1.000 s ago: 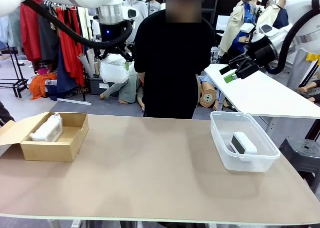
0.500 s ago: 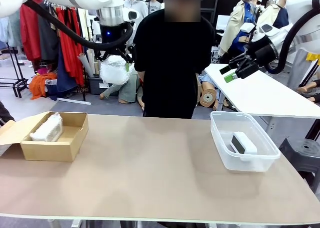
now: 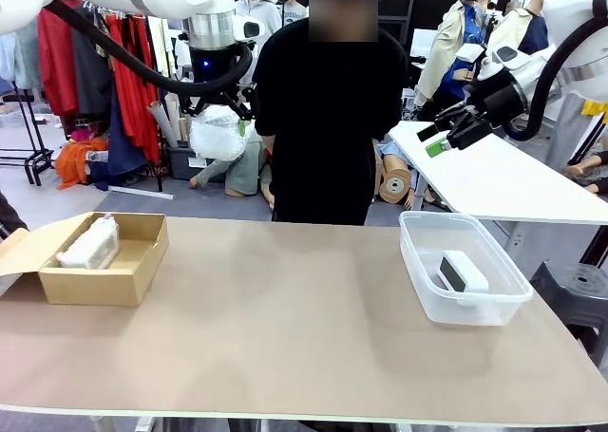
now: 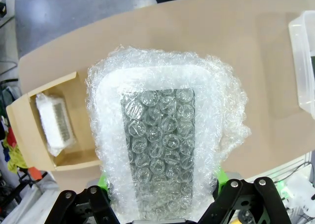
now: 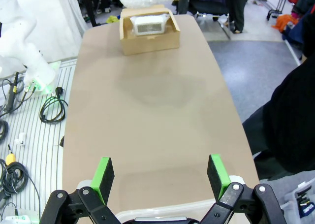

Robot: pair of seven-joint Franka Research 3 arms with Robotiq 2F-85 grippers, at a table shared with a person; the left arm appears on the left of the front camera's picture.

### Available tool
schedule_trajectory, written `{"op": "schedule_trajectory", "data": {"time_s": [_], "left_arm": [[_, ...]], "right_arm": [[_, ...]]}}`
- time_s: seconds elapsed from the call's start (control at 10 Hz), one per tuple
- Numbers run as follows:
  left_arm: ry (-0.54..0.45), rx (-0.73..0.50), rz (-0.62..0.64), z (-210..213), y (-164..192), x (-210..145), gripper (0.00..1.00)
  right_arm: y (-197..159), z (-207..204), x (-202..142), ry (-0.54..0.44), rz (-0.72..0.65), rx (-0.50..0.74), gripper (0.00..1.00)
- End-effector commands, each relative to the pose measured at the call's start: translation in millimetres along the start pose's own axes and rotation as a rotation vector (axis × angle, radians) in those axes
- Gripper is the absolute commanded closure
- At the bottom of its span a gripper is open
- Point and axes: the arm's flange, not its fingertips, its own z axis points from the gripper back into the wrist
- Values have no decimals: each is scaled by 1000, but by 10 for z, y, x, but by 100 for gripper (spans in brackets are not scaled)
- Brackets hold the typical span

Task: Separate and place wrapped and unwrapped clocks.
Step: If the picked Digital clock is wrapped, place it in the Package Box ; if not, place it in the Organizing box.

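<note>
High above the counter (image 3: 285,318), the left gripper (image 3: 220,98) clamps a bubble-wrapped clock (image 4: 162,150). Another wrapped clock (image 3: 89,244) lies inside the cardboard box (image 3: 119,282) at the left end. At the right side, the bare clock (image 3: 461,271) sits in the clear bin (image 3: 494,304). The right gripper (image 5: 161,174) hangs wide open, holding nothing.
</note>
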Motion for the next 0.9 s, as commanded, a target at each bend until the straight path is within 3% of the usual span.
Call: {"op": "schedule_trajectory", "data": {"time_s": [0.0,0.8], "left_arm": [[-5,-9,5,53,18,-3,100],[30,-18,-1,-80,83,4,100]], "right_arm": [[3,10,14,-3,2,-2,0],[3,10,14,-3,2,-2,0]]}}
